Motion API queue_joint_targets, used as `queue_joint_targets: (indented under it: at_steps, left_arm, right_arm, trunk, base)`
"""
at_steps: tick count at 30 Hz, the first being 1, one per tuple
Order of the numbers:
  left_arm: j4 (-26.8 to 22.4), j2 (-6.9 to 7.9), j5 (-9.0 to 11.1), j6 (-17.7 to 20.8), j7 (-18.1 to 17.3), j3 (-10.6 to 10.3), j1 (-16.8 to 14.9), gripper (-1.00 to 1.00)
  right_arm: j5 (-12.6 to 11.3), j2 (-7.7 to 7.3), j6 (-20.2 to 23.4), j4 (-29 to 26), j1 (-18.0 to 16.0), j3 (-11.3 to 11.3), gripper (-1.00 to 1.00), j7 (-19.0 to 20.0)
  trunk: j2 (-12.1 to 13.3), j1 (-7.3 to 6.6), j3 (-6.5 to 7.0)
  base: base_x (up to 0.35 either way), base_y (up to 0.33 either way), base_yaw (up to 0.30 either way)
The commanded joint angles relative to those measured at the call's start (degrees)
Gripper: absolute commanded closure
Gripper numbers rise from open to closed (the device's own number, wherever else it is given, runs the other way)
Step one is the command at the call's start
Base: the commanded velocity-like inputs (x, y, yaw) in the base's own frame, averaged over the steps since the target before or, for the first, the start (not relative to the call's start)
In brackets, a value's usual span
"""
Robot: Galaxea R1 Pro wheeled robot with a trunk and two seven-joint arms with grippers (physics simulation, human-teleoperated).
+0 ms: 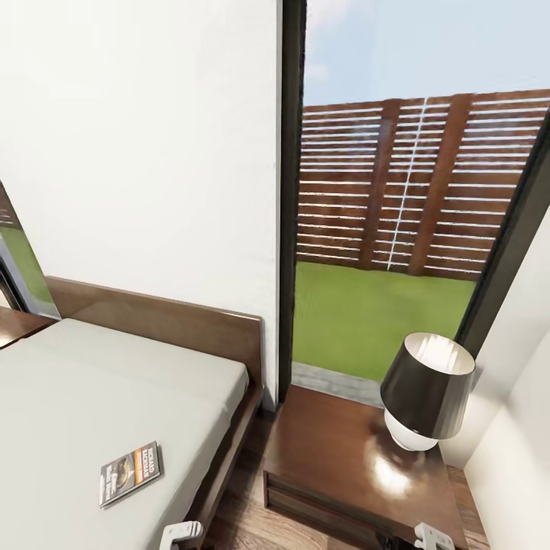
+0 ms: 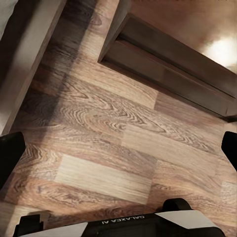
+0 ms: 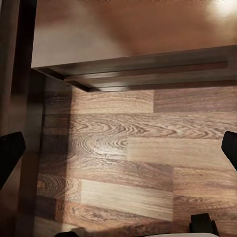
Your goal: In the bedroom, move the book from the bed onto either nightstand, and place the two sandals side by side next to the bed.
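Bed (image 1: 92, 397): I see it at 8 o'clock in my head view, off-white mattress, dark headboard against the white wall.
Book (image 1: 130, 473): lying flat on the mattress near its right edge, at 7 o'clock.
Left claw (image 2: 118, 148): open, black fingertips (image 2: 10, 155) spread wide over the plank floor (image 2: 98, 148), empty.
Window (image 1: 397, 229): at 1 o'clock, showing slatted fence and grass.
Nightstand (image 1: 336, 451): at 5 o'clock, just right of the bed.
Lamp (image 1: 424, 393): upright on the nightstand's right side.
Right claw (image 3: 118, 150): open over the floor before the nightstand front, holding nothing.
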Motion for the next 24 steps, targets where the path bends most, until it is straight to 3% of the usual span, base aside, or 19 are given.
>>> queue_joint_targets:
  at_steps: [1,14,20,22,24]
  left_arm:
    - [0.06,0.01,-0.61,-0.26,-0.15,0.48,-0.06,-1.0]
    - [0.04,0.02,-0.61,-0.31,-0.15,0.49,-0.06,-1.0]
    - [-1.26,1.06,-0.33,0.15,-0.79,0.9,-0.28,-1.0]
    - [-3.97,1.89,-0.06,2.12,-1.41,0.96,-0.68,-1.0]
    - [-9.81,2.41,0.36,8.07,-1.77,0.99,-1.01,-1.0]
  right_arm:
    - [-0.56,-0.03,-0.14,0.1,-0.07,0.18,-1.0,0.2]
    - [-0.59,-0.03,-0.13,0.02,-0.04,0.18,-1.0,-0.04]
    - [-0.57,-0.03,-0.14,0.03,-0.08,0.18,-1.0,-0.04]
    - [-0.58,-0.03,-0.14,0.02,-0.07,0.18,-1.0,-0.04]
    - [-0.56,-0.03,-0.14,0.02,-0.07,0.18,-1.0,-0.04]
  trunk:
    - [-0.12,0.03,-0.13]
    - [-0.12,0.03,-0.13]
    - [-0.12,0.03,-0.13]
    - [-0.12,0.03,-0.13]
    - [-0.12,0.03,-0.13]
  base:
    - [0.0,0.0,0.0]
    - [0.0,0.0,0.0]
    - [0.0,0.0,0.0]
    - [0.0,0.0,0.0]
    - [0.0,0.0,0.0]
